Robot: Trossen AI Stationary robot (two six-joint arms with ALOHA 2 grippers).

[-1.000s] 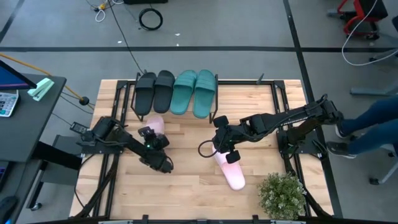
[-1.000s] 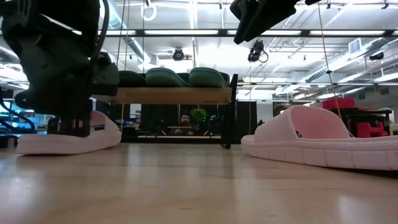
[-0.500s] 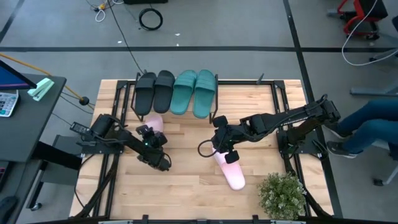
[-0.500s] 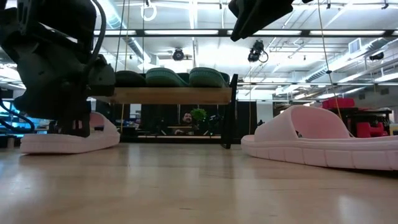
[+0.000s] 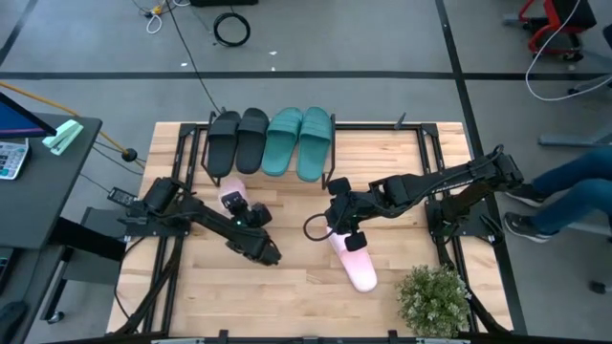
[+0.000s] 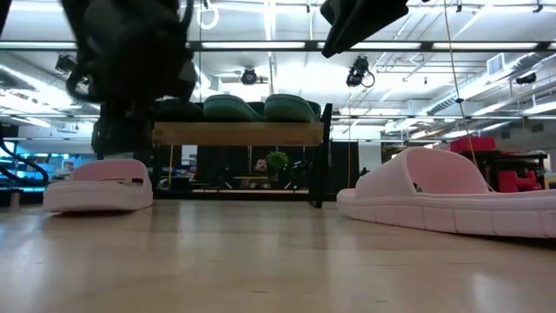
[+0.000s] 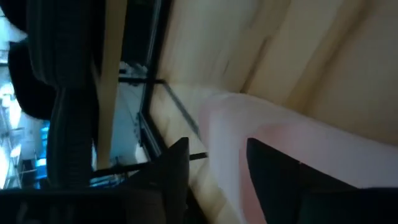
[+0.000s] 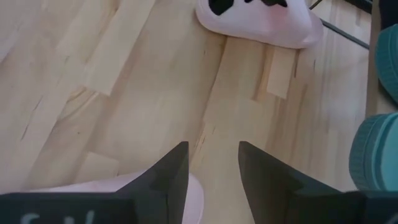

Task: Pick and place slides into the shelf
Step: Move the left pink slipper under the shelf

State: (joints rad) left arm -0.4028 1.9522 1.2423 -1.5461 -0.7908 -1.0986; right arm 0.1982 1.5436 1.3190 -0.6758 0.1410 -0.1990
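The shelf (image 6: 243, 132) stands at the table's far side, with two black slides (image 5: 239, 139) and two teal slides (image 5: 299, 141) resting on its plank top. One pink slide (image 5: 232, 199) lies sole down on the table at the shelf's near left corner. My left gripper (image 7: 217, 146) stands open just above it on the near right side, fingers pointing at it (image 7: 249, 130). A second pink slide (image 5: 355, 265) lies mid-table. My right gripper (image 5: 346, 234) hangs open high over that slide's far end (image 8: 189, 193).
A potted plant (image 5: 435, 298) stands at the table's near right corner. A dark cable loop (image 5: 316, 229) lies left of the second pink slide. Bare wood (image 5: 287, 287) spreads between the arms toward the near edge. A person's legs (image 5: 574, 186) show beyond the right edge.
My left gripper has come off the pink slide, rising and drawing back toward the table's near right. The slide stays flat on the table by the shelf's near left corner.
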